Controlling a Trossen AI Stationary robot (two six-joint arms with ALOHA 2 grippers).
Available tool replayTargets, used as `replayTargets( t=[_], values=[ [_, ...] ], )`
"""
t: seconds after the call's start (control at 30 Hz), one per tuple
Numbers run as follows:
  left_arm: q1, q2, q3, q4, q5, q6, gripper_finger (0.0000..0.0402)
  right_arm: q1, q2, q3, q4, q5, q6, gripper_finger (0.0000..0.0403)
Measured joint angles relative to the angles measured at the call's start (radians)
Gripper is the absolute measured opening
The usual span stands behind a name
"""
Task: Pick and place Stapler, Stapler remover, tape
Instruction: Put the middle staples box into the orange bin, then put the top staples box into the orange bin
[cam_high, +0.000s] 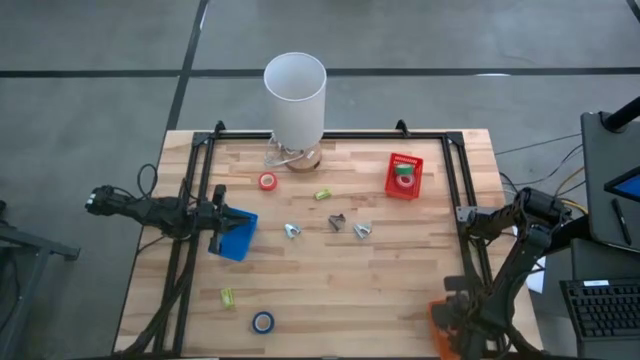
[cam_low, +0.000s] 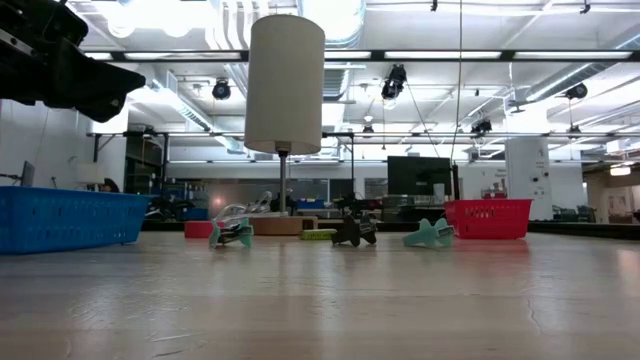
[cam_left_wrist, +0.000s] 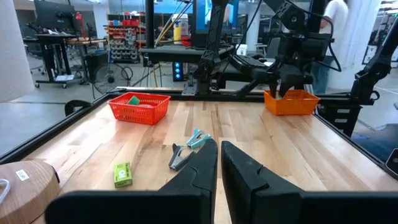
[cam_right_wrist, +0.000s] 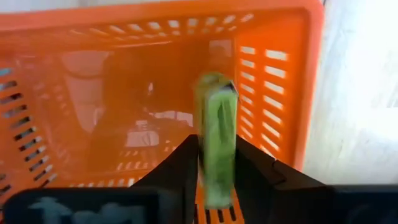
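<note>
The wooden surface (cam_high: 330, 290) carried a blue bin (cam_high: 236, 236) at left, where the left claw (cam_left_wrist: 219, 163) hovered, fingers nearly together and empty. At right, the right claw (cam_right_wrist: 214, 163) clamped a green stapler (cam_right_wrist: 216, 134) over the orange bin (cam_right_wrist: 134, 37); tilted, it might catch the rim if released off-centre

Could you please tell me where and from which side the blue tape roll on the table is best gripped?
The small blue ring-shaped tape roll lies flat, hole up, with bare wood around it. Probably come straight down and pinch its wall, one finger in the hole, one outside. The left claw, by the blue plastic bin, is nearer.
</note>
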Motion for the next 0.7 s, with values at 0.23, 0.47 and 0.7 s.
replayTargets(
  t=[0.23,0.47,0.7],
  values=[
    [0.0,0.0,0.0,0.0,0.0,0.0,0.0026,0.0,-0.013,-0.018,-0.005,-0.001,0.015,0.0125],
    [0.0,0.0,0.0,0.001,0.0,0.0,0.0026,-0.001,-0.032,0.065,-0.125,0.003,0.006,0.0146],
    [0.0,0.0,0.0,0.001,0.0,0.0,0.0026,-0.001,-0.063,0.144,-0.159,0.185,-0.045,0.0136]
  ],
)
